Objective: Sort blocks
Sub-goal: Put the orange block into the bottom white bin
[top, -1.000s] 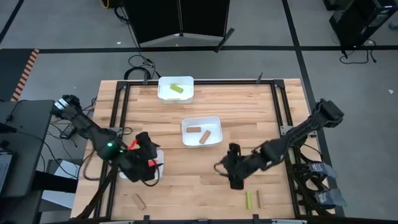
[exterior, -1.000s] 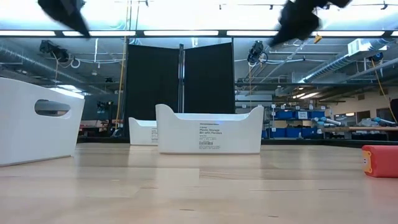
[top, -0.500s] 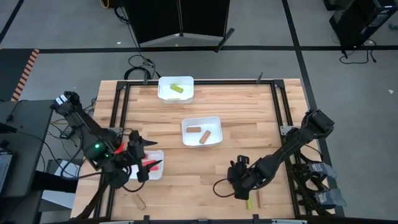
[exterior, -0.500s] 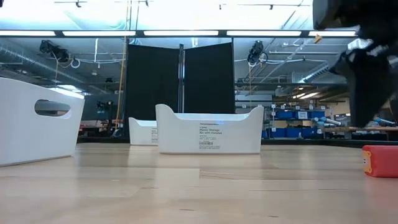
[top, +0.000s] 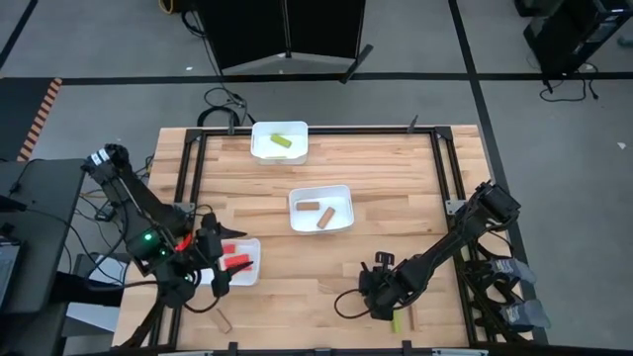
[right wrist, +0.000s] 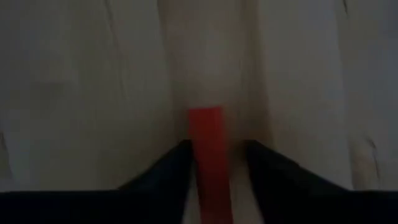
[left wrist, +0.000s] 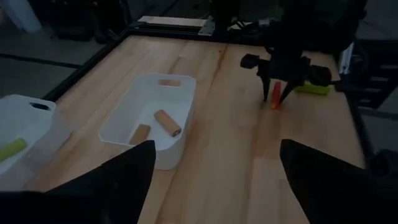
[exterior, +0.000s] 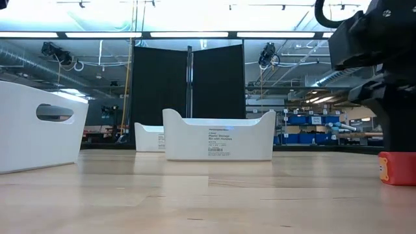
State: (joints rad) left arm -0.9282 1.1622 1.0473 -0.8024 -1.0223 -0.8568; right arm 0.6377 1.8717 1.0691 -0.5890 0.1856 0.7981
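My right gripper (top: 380, 300) is open and points down near the table's near edge. Its fingers stand on either side of a red block (right wrist: 209, 155) that lies flat on the wood, also seen as the red block (left wrist: 275, 94) and the red block (exterior: 397, 168). My gripper hides it from above. A yellow-green block (top: 396, 318) and a tan block (top: 412, 316) lie just beside it. My left gripper (top: 215, 274) is open and hovers at the near-left tray (top: 247, 274), which holds red blocks (top: 235, 259). Another tan block (top: 223, 319) lies near the left corner.
The middle tray (top: 342, 193) holds two tan blocks (top: 309, 207) and the far tray (top: 259, 148) holds one yellow-green block (top: 281, 141). Bare wood lies between the trays and the right gripper. A black frame borders the table.
My right gripper has moved toward the near edge and come down until its fingers stand around the red block. My left gripper has risen over the near-left tray, uncovering the red blocks in it.
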